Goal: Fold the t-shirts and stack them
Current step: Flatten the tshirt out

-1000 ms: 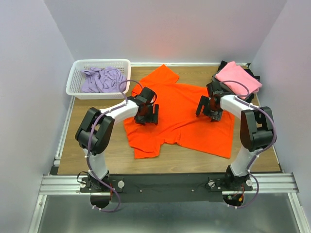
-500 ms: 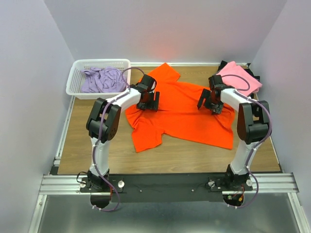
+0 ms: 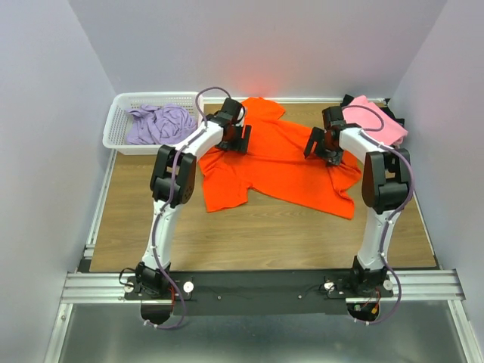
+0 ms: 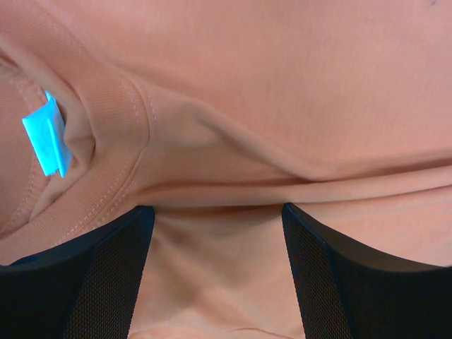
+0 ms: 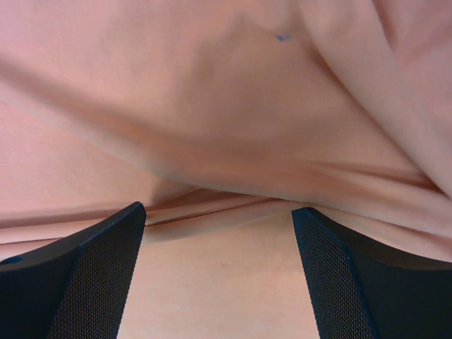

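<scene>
A bright orange t-shirt [image 3: 280, 162] lies spread and wrinkled on the wooden table, reaching toward the back wall. My left gripper [image 3: 236, 140] is down on its left part near the collar. My right gripper [image 3: 321, 145] is down on its right part. In the left wrist view the orange cloth [image 4: 268, 85] fills the frame, and the gripper [image 4: 217, 282] has its jaws wide apart over a fold beside the collar and its blue label [image 4: 48, 138]. In the right wrist view the gripper [image 5: 219, 282] is also open over a cloth ridge [image 5: 233, 176]. A pink t-shirt [image 3: 374, 121] lies folded at the back right.
A white lattice basket [image 3: 115, 130] at the back left holds a crumpled lavender shirt [image 3: 159, 123]. Dark cloth [image 3: 395, 113] shows under the pink shirt. Walls close in the table on three sides. Bare wood [image 3: 265, 234] lies in front of the orange shirt.
Both arms have stretched toward the back wall, and the orange shirt has slid away from the bases with them. Its front hem now lies farther from the near edge.
</scene>
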